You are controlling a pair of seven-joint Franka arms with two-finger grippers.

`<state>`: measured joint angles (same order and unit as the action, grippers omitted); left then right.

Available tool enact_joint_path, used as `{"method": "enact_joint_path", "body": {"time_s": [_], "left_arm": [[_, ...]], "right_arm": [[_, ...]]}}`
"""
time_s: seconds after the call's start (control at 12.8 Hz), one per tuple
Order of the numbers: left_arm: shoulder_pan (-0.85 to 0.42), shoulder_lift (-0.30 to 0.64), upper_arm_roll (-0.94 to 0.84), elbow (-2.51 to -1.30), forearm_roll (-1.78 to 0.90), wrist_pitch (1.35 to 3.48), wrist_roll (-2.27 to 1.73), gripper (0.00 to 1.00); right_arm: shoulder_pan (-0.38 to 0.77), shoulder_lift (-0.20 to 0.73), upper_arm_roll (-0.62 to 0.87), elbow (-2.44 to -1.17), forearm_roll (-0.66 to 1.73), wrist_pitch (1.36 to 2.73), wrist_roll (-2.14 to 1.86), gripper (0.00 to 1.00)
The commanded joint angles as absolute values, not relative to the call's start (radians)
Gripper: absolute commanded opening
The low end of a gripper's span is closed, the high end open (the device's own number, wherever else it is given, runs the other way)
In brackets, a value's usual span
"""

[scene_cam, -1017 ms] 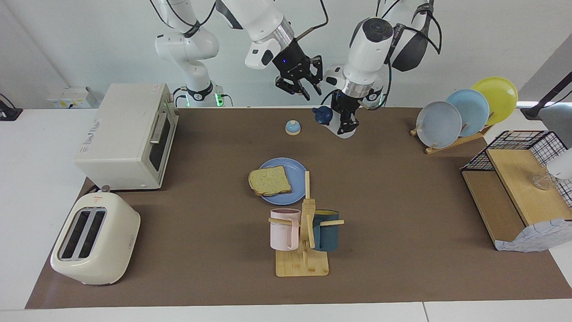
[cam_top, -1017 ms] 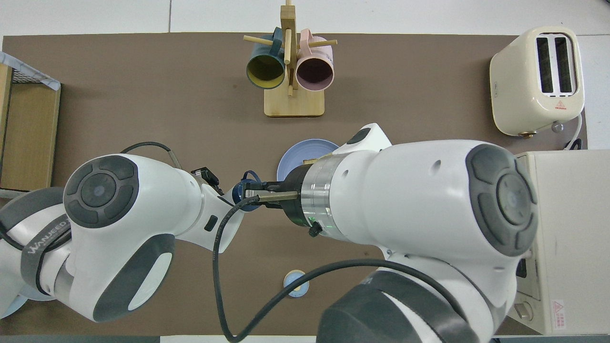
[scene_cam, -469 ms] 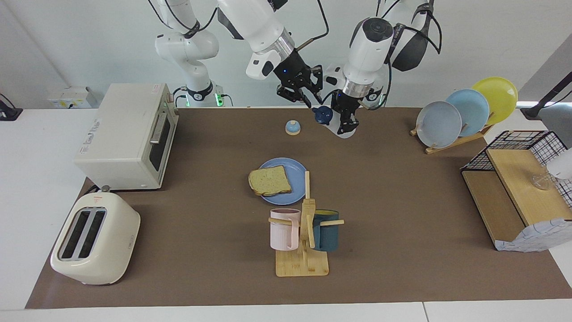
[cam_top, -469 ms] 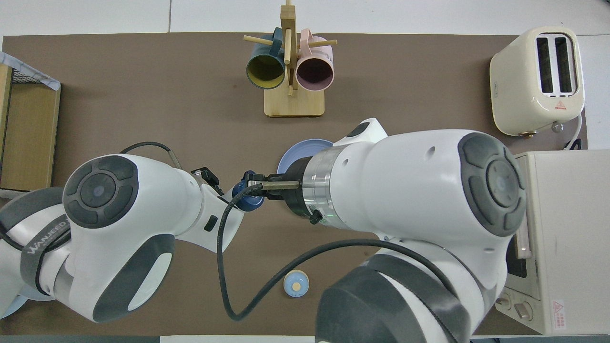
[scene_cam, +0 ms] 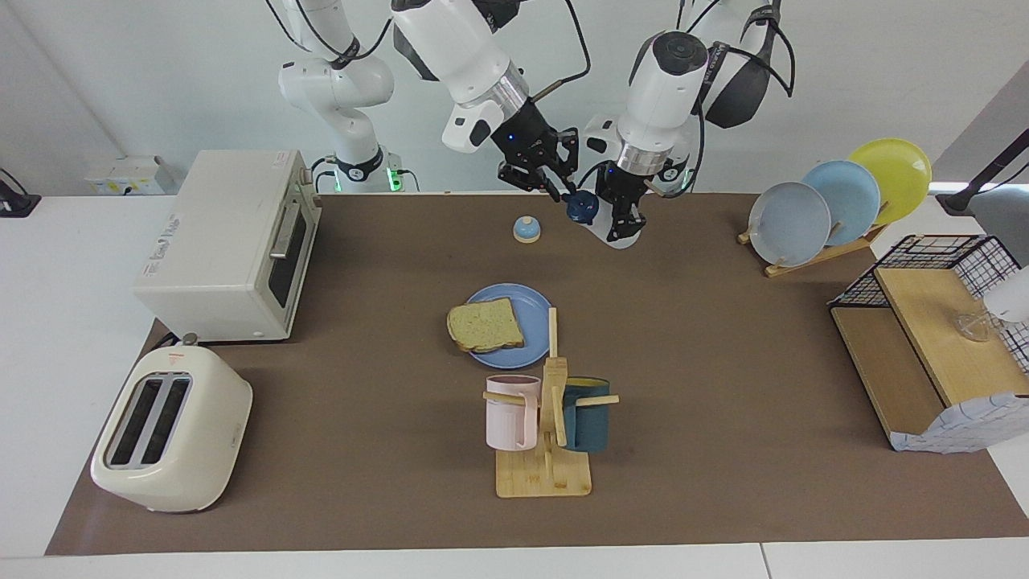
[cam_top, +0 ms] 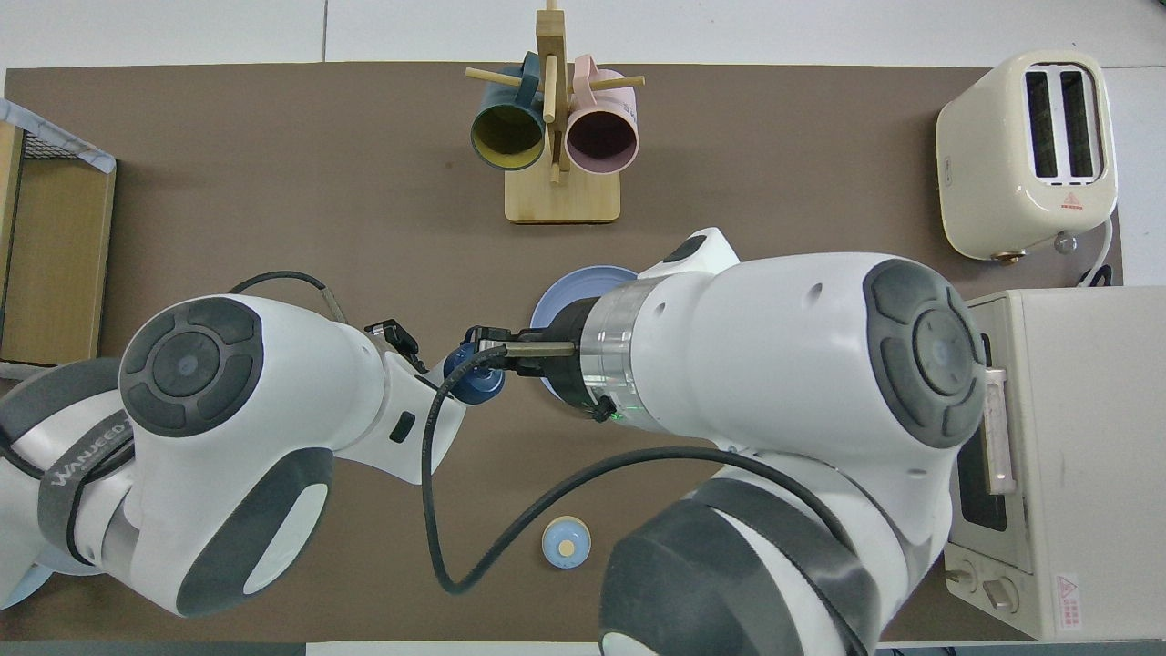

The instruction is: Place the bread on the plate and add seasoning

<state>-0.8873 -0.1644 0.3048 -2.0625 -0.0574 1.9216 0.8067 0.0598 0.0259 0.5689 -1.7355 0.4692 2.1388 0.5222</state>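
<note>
Facing view. Bread step judged done; seasoning step in hand, at the cap.

Right claw [scene_cam: 560,186]: tips right at the navy cap of the seasoning [scene_cam: 580,209]; released or clenched, cannot tell.
Seasoning: tilted, cap toward the right claw, white body inside the left claw.
Left claw [scene_cam: 625,223]: clenched on the bottle body, well above the bench [scene_cam: 723,362].

Next move, as I read it: right claw must get a firm hold on the cap and work it off while the left claw keeps the bottle steady. Then carry the bottle over the bread.

Containers:
- toaster [scene_cam: 169,430], well apart from both claws: slots empty.
- plate [scene_cam: 537,310], well apart from both claws, toward the mug tree: holds the bread [scene_cam: 485,325], one corner over the rim.
- pink mug [scene_cam: 510,412], teal mug [scene_cam: 587,416]: hung on the tree, empty in the overhead view.
</note>
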Motion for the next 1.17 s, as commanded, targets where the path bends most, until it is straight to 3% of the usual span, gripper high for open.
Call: {"method": "enact_joint_path", "body": {"time_s": [0.0, 0.23, 0.39, 0.86, 0.94, 1.02, 1.1], "left_arm": [[-0.9, -0.196, 0.314, -2.089, -0.035, 1.936, 0.813, 0.0], [-0.9, -0.195, 0.314, -2.089, -0.035, 1.936, 0.813, 0.0], [-0.9, -0.195, 0.314, -2.089, -0.035, 1.936, 0.813, 0.0], [-0.9, -0.195, 0.314, -2.089, -0.035, 1.936, 0.813, 0.0], [-0.9, -0.196, 0.314, -2.089, -0.035, 1.936, 0.813, 0.0], [-0.9, -0.195, 0.314, -2.089, -0.035, 1.936, 0.813, 0.0], [-0.9, -0.195, 0.314, -2.089, -0.035, 1.936, 0.813, 0.0]], "right_arm": [[0.054, 0.021, 0.575, -1.747, 0.462, 2.155, 0.514, 0.2], [0.054, 0.02, 0.575, -1.747, 0.462, 2.152, 0.514, 0.18], [0.054, 0.021, 0.575, -1.747, 0.463, 2.152, 0.517, 0.0], [0.051, 0.031, 0.574, -1.738, 0.477, 2.16, 0.531, 0.0], [0.051, 0.029, 0.574, -1.74, 0.476, 2.161, 0.531, 0.05], [0.051, 0.028, 0.574, -1.74, 0.468, 2.161, 0.523, 0.19], [0.051, 0.028, 0.574, -1.743, 0.466, 2.163, 0.522, 0.26]]}}
